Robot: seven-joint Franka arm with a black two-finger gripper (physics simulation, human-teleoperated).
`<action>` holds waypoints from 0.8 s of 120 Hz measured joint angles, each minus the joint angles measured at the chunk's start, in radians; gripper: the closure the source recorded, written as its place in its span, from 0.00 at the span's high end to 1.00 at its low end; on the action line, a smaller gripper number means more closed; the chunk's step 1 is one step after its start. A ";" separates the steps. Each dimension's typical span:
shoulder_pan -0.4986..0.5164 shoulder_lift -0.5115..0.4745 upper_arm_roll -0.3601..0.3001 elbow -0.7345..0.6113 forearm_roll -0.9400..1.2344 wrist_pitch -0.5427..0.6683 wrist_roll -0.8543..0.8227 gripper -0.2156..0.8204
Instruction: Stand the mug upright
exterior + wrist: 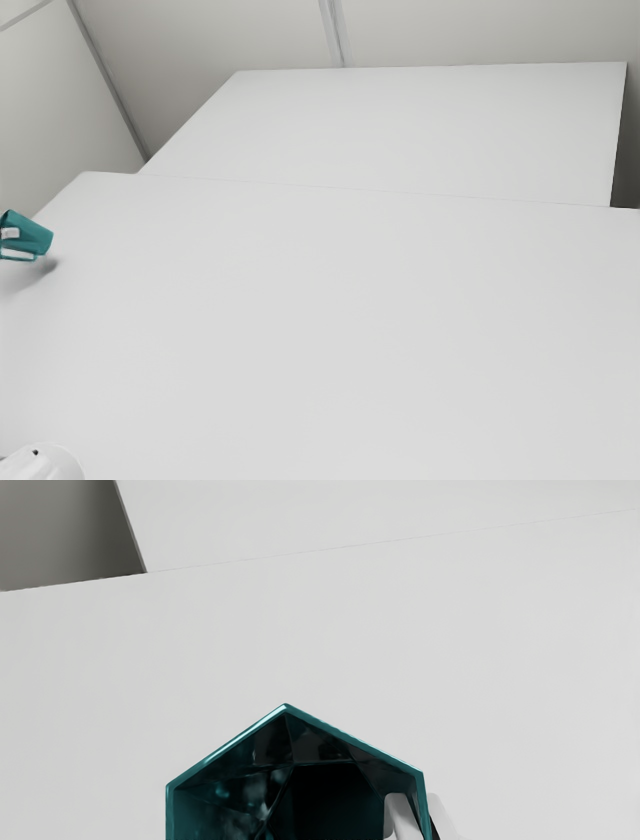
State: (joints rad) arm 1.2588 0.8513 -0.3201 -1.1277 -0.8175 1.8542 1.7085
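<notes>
At the exterior view's left edge, my gripper [14,244] holds the teal mug [35,235] by its wall, with light fingertips on both sides of that wall. The mug is tilted, its narrower end toward the exterior view's right, and a shadow lies apart from it on the table. From the wrist view, the faceted mug [295,735] shows its open mouth and dark inside. There, my gripper [424,814] has one fingertip inside the mug and the other outside, with the wall between them. The mug's lower part is cut off by the picture's edge.
The white table [330,320] stretches out under the mug. A second white surface [400,130] adjoins its far edge, with grey walls behind. At the exterior view's lower left is a white rounded part [45,468].
</notes>
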 joint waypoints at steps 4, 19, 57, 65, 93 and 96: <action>-0.036 -0.052 0.032 -0.050 -0.001 0.007 -0.003 0.05; -0.246 -0.296 0.150 -0.291 0.000 0.068 -0.022 0.04; -0.820 -0.541 0.243 -0.496 0.473 0.243 -0.270 0.03; -0.921 -0.529 0.270 -0.498 0.578 0.271 -0.353 0.03; -1.082 -0.470 0.281 -0.532 0.732 0.357 -0.642 0.03; -1.085 -0.468 0.282 -0.543 0.738 0.370 -0.671 0.03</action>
State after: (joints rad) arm 0.1735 0.3835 -0.0385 -1.6704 -0.0799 2.2246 1.0375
